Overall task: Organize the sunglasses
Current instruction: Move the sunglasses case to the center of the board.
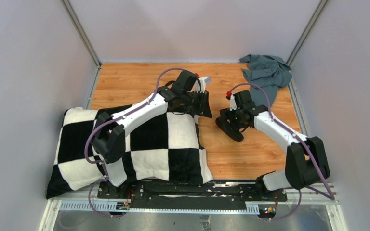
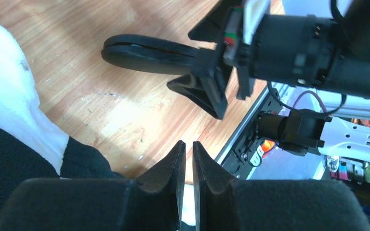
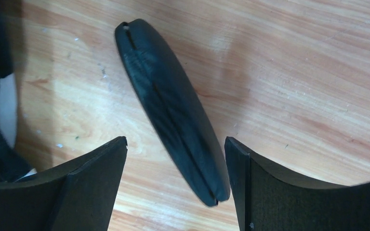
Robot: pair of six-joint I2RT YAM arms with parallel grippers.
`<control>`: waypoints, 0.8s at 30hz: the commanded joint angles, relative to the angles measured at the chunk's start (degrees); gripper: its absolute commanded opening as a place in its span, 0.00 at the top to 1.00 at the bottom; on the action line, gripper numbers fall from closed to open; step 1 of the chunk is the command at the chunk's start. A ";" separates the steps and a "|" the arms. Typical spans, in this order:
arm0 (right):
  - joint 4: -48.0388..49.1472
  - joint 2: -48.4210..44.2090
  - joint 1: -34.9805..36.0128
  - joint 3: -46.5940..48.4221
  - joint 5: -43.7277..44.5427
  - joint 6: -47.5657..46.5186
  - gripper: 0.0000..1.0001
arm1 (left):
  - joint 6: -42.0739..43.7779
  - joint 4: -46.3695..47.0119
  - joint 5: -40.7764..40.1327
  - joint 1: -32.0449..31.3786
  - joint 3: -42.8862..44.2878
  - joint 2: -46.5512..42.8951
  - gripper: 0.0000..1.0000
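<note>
Black closed case, right gripper spread wide around it, left gripper closed, empty

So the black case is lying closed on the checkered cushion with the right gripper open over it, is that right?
Not quite. The black case lies closed on the wooden table, beside the checkered cushion, not on it; the right wrist view shows bare wood under it. The right gripper is indeed open over it.
</note>
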 commanded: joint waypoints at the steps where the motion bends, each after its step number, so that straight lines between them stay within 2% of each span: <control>1: -3.93 6.79 -1.18 3.85 3.11 -2.70 0.20 | 1.47 -1.09 0.14 0.21 -2.06 -1.55 0.83; 4: -3.68 9.49 -1.62 3.92 2.17 -2.01 0.23 | 1.28 -0.79 0.38 0.25 -2.74 -1.51 0.83; 6: -2.70 9.63 -1.62 3.48 2.28 -1.32 0.31 | 1.24 -0.66 0.41 0.26 -3.06 -1.66 0.83; 9: -1.75 9.35 -1.62 3.80 4.12 -0.35 0.48 | 1.51 -0.84 0.41 0.27 -3.06 -1.72 0.83; 11: -1.07 9.86 -1.66 4.77 6.45 0.27 0.56 | 1.72 -1.17 0.49 0.27 -2.89 -1.70 0.83; 16: 1.08 15.33 -2.22 10.63 16.64 1.69 0.60 | 2.03 -1.82 0.34 0.41 -3.06 -2.25 0.83; 24: 2.24 34.41 -2.42 33.27 37.27 -6.26 0.58 | 1.71 -2.39 -0.56 0.63 -5.46 -5.40 0.82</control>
